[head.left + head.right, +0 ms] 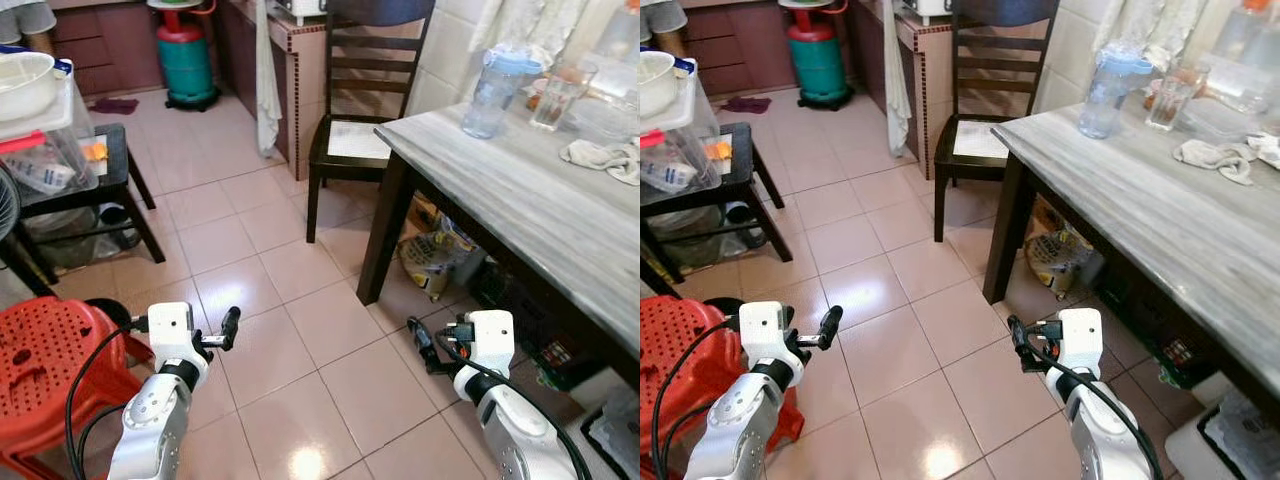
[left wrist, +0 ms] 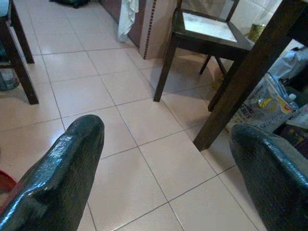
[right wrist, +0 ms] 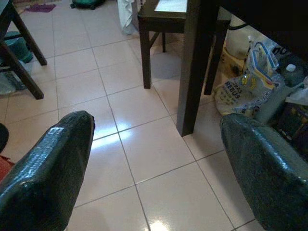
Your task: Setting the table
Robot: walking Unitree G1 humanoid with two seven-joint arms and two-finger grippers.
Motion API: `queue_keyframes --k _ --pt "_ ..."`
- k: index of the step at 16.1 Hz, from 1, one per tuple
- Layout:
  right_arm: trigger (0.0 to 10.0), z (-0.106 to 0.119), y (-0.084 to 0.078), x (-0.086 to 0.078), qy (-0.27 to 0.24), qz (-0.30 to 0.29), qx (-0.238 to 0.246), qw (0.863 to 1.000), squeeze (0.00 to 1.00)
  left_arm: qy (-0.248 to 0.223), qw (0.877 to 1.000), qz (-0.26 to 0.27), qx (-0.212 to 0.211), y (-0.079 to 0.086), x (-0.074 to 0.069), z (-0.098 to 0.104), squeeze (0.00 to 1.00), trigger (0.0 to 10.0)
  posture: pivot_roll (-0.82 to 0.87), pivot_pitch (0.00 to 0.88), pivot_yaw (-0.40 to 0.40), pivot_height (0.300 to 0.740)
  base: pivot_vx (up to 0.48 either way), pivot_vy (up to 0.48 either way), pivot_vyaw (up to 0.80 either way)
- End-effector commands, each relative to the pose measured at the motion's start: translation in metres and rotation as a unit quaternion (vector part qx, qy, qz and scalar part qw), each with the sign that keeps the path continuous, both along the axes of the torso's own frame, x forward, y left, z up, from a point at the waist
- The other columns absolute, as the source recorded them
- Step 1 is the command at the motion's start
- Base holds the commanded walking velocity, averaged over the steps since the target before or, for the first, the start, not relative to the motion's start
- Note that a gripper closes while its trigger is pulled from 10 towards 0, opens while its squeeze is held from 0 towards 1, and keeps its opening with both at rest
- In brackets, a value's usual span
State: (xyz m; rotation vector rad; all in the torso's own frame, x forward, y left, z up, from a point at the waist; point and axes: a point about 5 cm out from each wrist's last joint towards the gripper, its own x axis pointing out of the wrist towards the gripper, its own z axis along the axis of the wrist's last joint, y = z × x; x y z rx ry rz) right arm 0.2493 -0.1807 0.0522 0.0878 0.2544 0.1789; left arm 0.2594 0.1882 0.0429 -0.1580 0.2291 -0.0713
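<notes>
The grey marble-topped dining table (image 1: 520, 190) stands at the right, with a plastic water pitcher (image 1: 493, 92), a drinking glass (image 1: 560, 97) and a crumpled white cloth (image 1: 600, 157) on its far end. A white bowl (image 1: 20, 82) rests on a plastic box at the far left. My left gripper (image 1: 231, 322) is held low over the floor tiles, open and empty, its two fingers (image 2: 72, 163) wide apart. My right gripper (image 1: 415, 330) hovers low beside the table's dark leg (image 3: 192, 67), also open with nothing between its fingers (image 3: 53, 159).
A dark wooden chair (image 1: 350, 140) stands at the table's far end. A red plastic stool (image 1: 45, 365) is close at my left, and a low dark side table (image 1: 110, 180) lies beyond it. Bags (image 1: 435, 255) lie under the table. A green gas cylinder (image 1: 187, 62) and a person's legs (image 1: 25, 25) are at the back.
</notes>
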Motion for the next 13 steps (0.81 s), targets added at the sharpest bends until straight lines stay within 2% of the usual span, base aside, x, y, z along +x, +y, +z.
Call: queue_keyframes --k 1,10,13 --pt "10.0 0.005 0.001 0.002 -0.008 0.001 0.003 1.000 0.00 0.000 1.000 0.000 0.005 -0.001 -0.001 0.002 0.00 10.0 -0.18 0.048 0.007 0.740 0.000 0.390 -0.77" --pt "10.0 0.007 0.005 0.003 -0.012 -0.001 0.008 1.000 0.00 0.001 1.000 -0.008 0.014 -0.003 -0.001 0.010 0.00 10.0 -0.18 0.053 0.021 0.740 0.000 0.398 -0.77" --pt "10.0 0.010 0.008 0.002 -0.021 0.005 0.015 1.000 0.00 -0.022 0.999 -0.035 -0.007 -0.010 -0.003 0.018 0.00 10.0 -0.18 0.054 0.020 0.740 0.000 0.000 0.00"
